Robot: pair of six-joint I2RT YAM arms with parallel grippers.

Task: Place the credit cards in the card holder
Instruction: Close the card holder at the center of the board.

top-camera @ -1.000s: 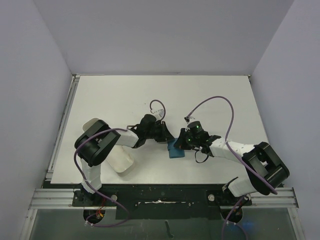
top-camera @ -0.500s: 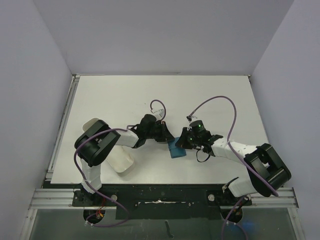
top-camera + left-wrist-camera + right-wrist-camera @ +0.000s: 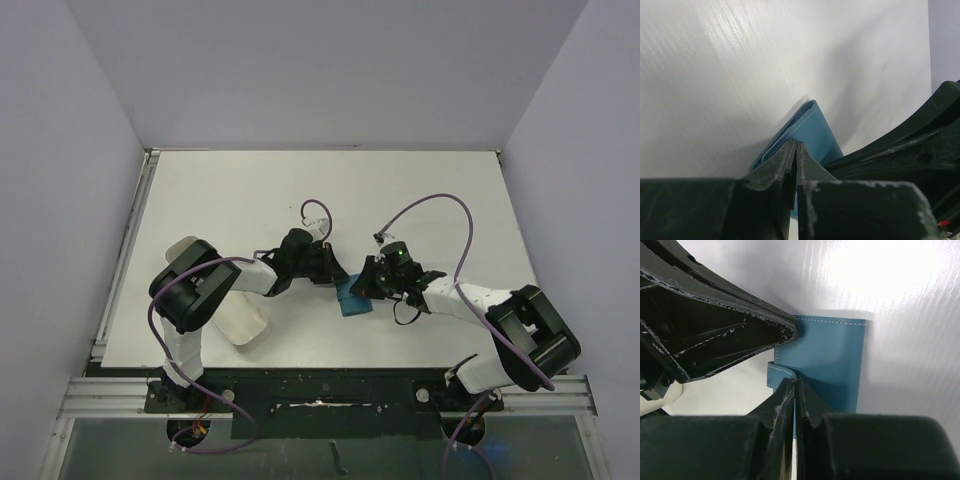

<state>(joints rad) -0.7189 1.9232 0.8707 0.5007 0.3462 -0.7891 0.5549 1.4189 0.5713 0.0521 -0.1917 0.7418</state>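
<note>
The left gripper (image 3: 796,146) is pinched shut on one edge of the teal wallet (image 3: 815,127), with a sliver of teal showing between its fingers. The right gripper (image 3: 794,384) is closed tight on the opposite side, by the strap tab (image 3: 776,373). The wallet sits between both arms, midway across the table (image 3: 230,190), toward its near edge.

The left hand (image 3: 796,146) fills the near edge, its two dark, scuffed fingers (image 3: 775,172) pressed together with only a thin slit between them. A sliver of teal shows in that slit, so they pinch the card holder (image 3: 816,131). It stands tilted on the white table (image 3: 765,60), pale stitching along its edge. The black right hand (image 3: 855,157) reaches in from the right and meets the card holder's right side.
</note>
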